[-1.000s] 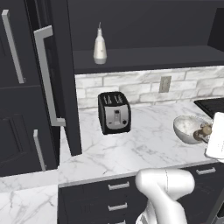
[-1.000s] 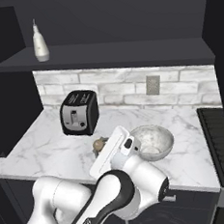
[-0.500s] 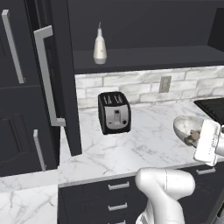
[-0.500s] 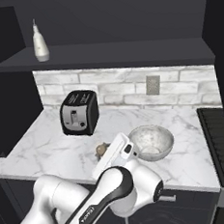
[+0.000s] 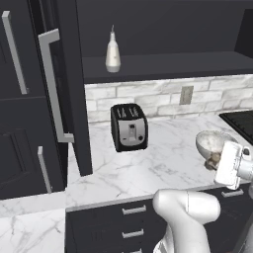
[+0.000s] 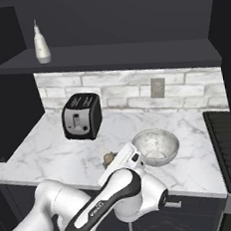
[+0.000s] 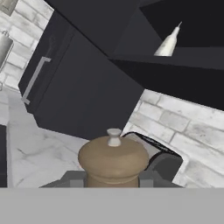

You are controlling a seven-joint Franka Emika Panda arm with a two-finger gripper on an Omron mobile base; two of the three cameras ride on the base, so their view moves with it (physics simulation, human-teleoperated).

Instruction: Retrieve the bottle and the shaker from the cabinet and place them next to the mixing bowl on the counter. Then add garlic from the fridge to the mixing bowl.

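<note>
The pincer (image 7: 113, 180) is clenched on the turned wooden shaker (image 7: 113, 161), well above the veined marble worktop (image 6: 67, 159) beside the round speckled mixing bowl (image 6: 156, 146). Farther back stands a boxy toaster (image 5: 129, 127); the pear-shaped cream bottle (image 5: 113, 54) sits on the matte charcoal cabinet (image 5: 163, 66) shelf.

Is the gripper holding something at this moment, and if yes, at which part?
Yes: the gripper holds the brown wooden shaker, with its fingertips pressed on both sides of the rounded body, below the knob.
</note>
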